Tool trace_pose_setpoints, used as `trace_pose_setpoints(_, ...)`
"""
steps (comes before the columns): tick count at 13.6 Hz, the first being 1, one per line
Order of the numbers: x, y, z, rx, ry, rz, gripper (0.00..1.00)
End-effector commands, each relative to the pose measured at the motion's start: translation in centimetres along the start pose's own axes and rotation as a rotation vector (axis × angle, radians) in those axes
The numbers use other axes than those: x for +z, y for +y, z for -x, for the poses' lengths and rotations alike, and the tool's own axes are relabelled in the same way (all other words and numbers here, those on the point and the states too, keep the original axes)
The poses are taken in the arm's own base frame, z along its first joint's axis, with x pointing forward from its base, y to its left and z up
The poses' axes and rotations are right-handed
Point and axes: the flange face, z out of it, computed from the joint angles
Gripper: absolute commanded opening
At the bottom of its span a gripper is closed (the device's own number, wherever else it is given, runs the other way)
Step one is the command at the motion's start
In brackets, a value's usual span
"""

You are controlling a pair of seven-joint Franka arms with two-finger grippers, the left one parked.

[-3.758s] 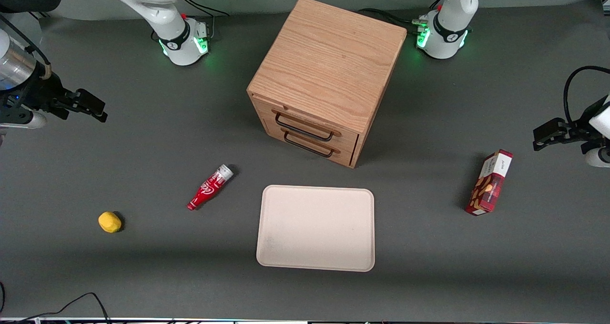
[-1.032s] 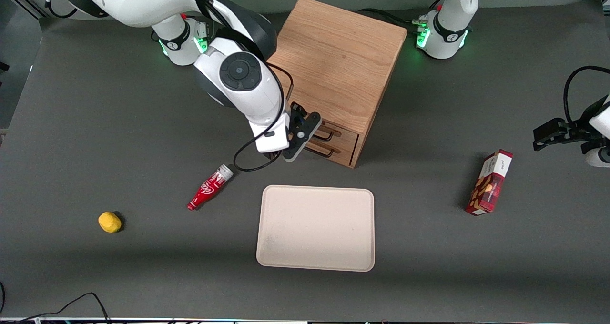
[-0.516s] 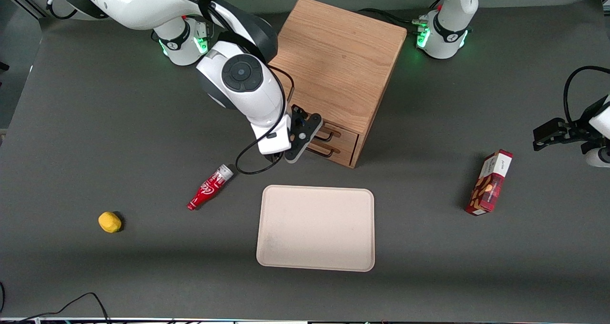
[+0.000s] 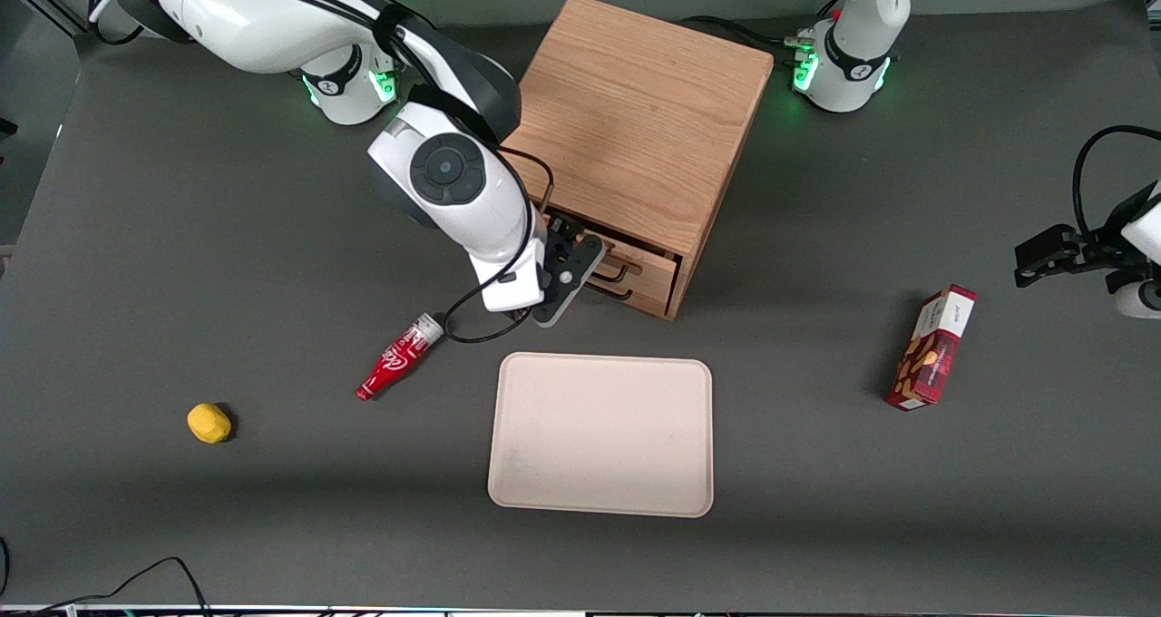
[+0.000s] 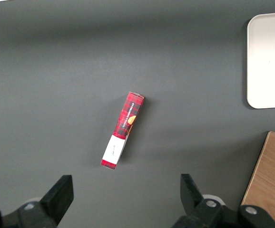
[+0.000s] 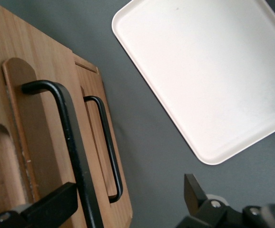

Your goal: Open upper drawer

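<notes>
Now the upper drawer [image 4: 646,264] stands pulled a little way out of the oak cabinet [image 4: 635,118], its front proud of the lower drawer [image 4: 646,296] beneath it; half a second ago both fronts sat flush. My gripper [image 4: 580,259] has drawn back with it, toward the front camera and the working arm's end of the table, and sits in front of the cabinet at the upper drawer's black wire handle [image 6: 75,152]. In the wrist view one finger [image 6: 49,206] lies against that handle and the other finger [image 6: 194,192] stands well apart from it, so my gripper is spread, hooking the bar rather than clamping it. The lower drawer's handle [image 6: 110,147] lies just beside, untouched.

Nothing else has moved. The cream tray [image 4: 600,434] lies nearer the front camera than the cabinet. The red bottle [image 4: 399,357] lies on its side with white script I cannot read. The yellow lump [image 4: 209,423] rests toward the working arm's end, and the red biscuit box [image 4: 931,347] toward the parked arm's end; its print is too small to read.
</notes>
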Motion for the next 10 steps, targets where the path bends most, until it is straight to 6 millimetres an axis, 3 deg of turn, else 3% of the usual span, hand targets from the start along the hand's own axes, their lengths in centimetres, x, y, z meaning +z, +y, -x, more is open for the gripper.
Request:
trace_pose_setpoints(1, 1.6, 1.4, 0.3, -0.016, -0.013, -0.033, 1.0)
trace_pose_setpoints(6, -1.4, 2.3, 0.5, -0.044, -0.032, -0.078, 1.0)
trace_pose_setpoints(10, -0.9, 3.1, 0.0, -0.124, 0.015, -0.066, 1.0)
